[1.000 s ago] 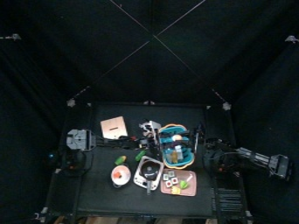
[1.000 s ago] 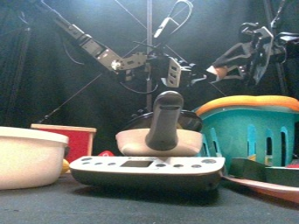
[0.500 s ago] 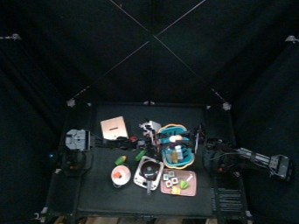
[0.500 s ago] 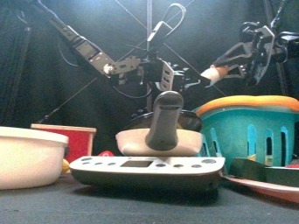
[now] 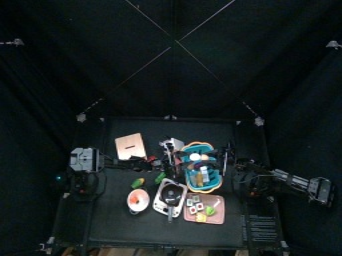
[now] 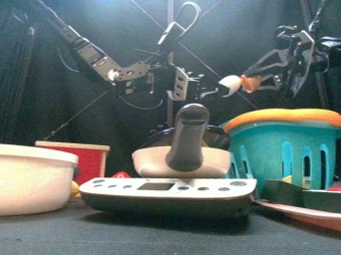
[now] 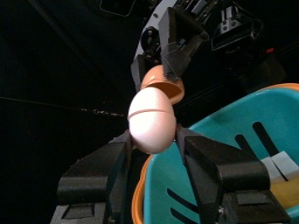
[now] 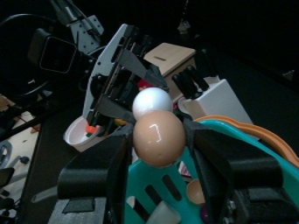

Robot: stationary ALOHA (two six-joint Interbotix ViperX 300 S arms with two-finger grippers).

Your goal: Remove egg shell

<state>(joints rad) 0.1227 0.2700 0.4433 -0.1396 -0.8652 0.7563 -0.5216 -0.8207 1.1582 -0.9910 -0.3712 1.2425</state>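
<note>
Egg (image 7: pixel 152 122) status: it's in the air between both arms, over the teal basket (image 7: pixel 239 179), well off the table

- left gripper (image 7: pixel 156 142) is pinching the white body across its middle, one jaw on each flank; the jaws stand wide only because the egg is wide
- right gripper (image 8: pixel 160 142) is clamped on the brown shell piece (image 8: pixel 160 138) at the egg's far end
- the two grippers face each other nose to nose, so I read this as the pull-apart step: one arm anchors the egg, the other draws the shell off along the egg's long axis
- in the left wrist view, brown meets white at the tip; can't tell if the shell is seated on it or just free of it
- being over the basket looks deliberate: a dropped piece lands inside its orange rim, not on the clutter

Room:
- the front view shows open dark space above and to both sides of the grippers, so pulling the arms straight apart looks clear
- below is clear too: the teal basket sits well under both grippers, with the pan and cooker off to the side
- I'd keep the separation level and not dip either wrist
- risk: the egg is smooth and round, and a twist while pulling could squirt it out of the jaws
</note>
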